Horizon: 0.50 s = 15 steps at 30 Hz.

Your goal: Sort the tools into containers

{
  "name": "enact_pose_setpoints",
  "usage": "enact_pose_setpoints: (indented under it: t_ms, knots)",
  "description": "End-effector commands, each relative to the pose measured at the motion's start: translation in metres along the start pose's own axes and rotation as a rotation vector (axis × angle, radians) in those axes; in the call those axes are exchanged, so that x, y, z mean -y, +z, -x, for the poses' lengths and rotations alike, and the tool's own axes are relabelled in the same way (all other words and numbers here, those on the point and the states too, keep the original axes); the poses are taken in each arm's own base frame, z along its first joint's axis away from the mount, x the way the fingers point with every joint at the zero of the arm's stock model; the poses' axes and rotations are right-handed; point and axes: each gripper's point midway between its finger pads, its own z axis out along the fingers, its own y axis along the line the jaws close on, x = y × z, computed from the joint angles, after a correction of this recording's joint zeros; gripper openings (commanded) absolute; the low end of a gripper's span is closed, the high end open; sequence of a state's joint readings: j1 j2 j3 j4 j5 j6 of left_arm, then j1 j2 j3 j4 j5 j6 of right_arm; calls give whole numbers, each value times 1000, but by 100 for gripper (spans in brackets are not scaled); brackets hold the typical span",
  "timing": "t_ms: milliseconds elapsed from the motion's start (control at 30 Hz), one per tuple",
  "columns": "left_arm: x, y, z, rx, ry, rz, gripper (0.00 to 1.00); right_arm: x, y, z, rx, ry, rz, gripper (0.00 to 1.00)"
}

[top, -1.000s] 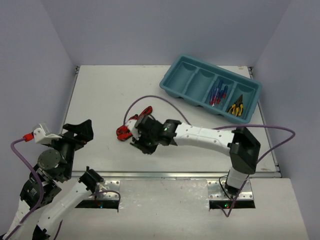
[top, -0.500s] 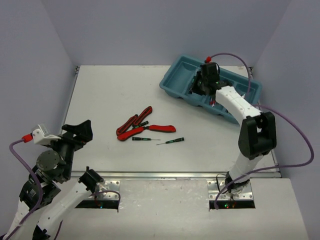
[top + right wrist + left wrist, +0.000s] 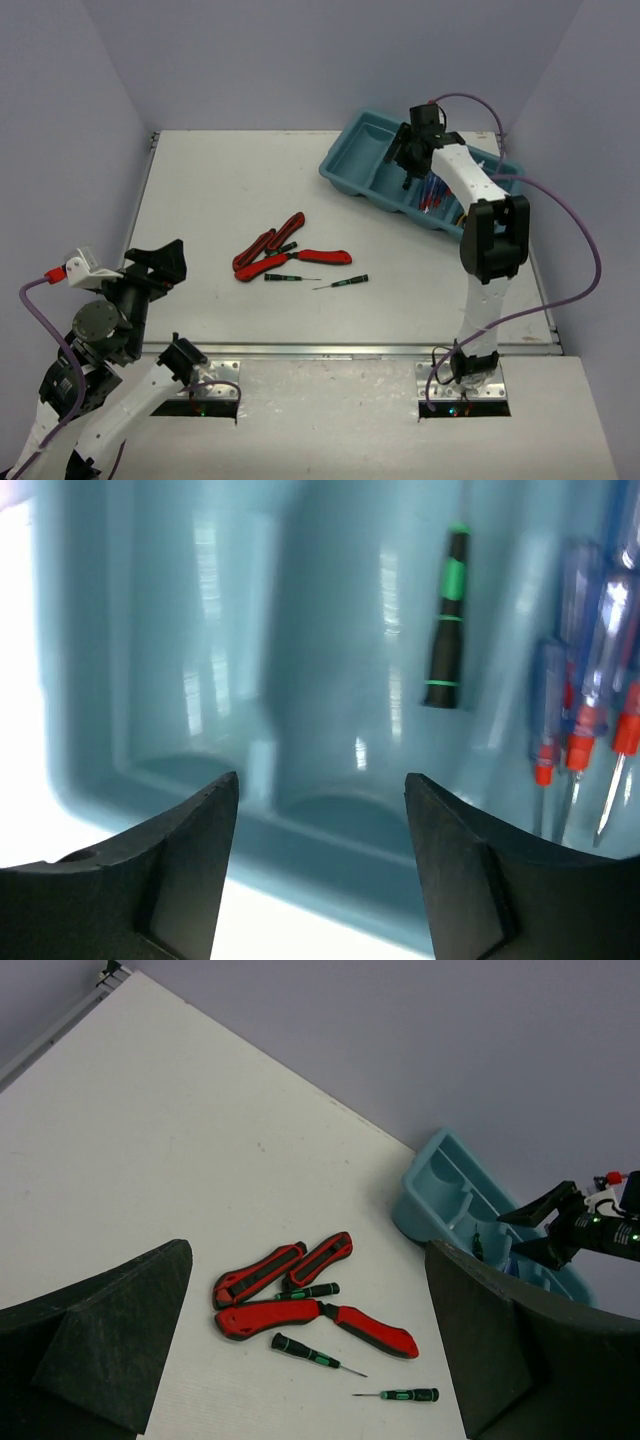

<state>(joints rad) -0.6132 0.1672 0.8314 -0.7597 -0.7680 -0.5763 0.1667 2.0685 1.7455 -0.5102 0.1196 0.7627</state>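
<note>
The right fingers (image 3: pixel 170 880) hang spread apart over the teal tray (image 3: pixel 365 150) at the far right of the desk (image 3: pixel 200 190), gripping nothing. Just beneath them a black-and-green screwdriver (image 3: pixel 447 630) lies loose on the floor of the second compartment from the left, probably so that this kind gets a bin of its own. The blue-and-red screwdrivers (image 3: pixel 590 700) lie together in the next compartment to the right. The left fingers (image 3: pixel 100 1340) stand wide open and empty at the near left, apparently parked clear of the work while the right arm does the carrying. In the middle of the desk, well apart from the tray, the unsorted tools wait: four red-and-black utility knives lying close together, and three more thin black-and-green screwdrivers (image 3: pixel 282 277), one tucked against the knives and two just nearer. The desk is plain matte white, and pale violet walls (image 3: pixel 300 60) close it in at the left, far and right sides.
</note>
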Motion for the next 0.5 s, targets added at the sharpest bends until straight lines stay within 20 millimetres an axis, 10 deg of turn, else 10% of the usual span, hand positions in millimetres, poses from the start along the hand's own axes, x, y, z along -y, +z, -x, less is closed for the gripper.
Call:
enact_pose_setpoints:
  t_ms: [0, 100, 200, 333, 467]
  knots:
    - [7, 1, 9, 24, -8, -17, 100, -88, -93, 23, 134, -370, 276, 68]
    - [5, 0, 10, 32, -16, -14, 100, -122, -124, -64, 43, -822, 478, 66]
    - [5, 0, 10, 32, -15, -13, 100, -100, -125, -183, -75, -1264, 511, 65]
    - [5, 2, 8, 21, -5, -4, 100, -61, -126, -257, -176, -1572, 510, 55]
    - [5, 3, 7, 18, -2, 5, 100, -35, -118, -276, -270, -1654, 414, 49]
